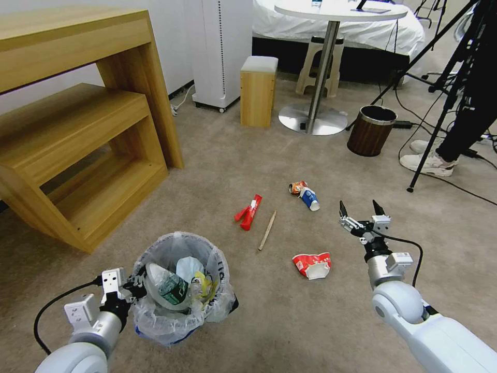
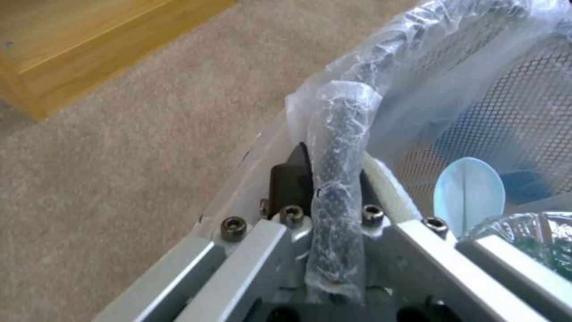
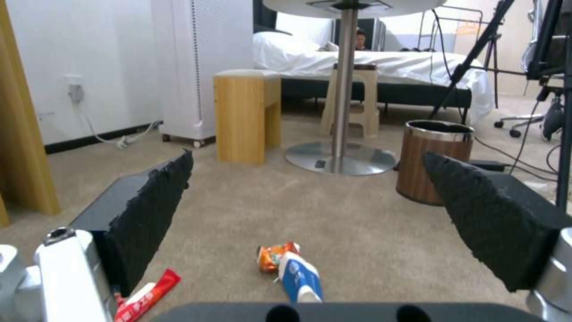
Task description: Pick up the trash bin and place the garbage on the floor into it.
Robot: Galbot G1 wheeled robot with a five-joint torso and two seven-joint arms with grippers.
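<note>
Trash bin, already holding litter, hung at the lower left with the left claw clamped on its bagged rim. Farther right, a red packet, wooden stick and crushed cups lay on the floor; the right claw hovered with its fingers spread apart.

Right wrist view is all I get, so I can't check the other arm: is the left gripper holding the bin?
Observer: Yes. The left gripper is shut on the bagged rim of the bin.
Operator: Anything in it?
Observer: A green-label bottle, among other litter.
Operator: Any litter lying outside my view?
Observer: A crushed red-white cup, nearer the robot than the open right gripper, and a wooden stick to the cup's left.
</note>
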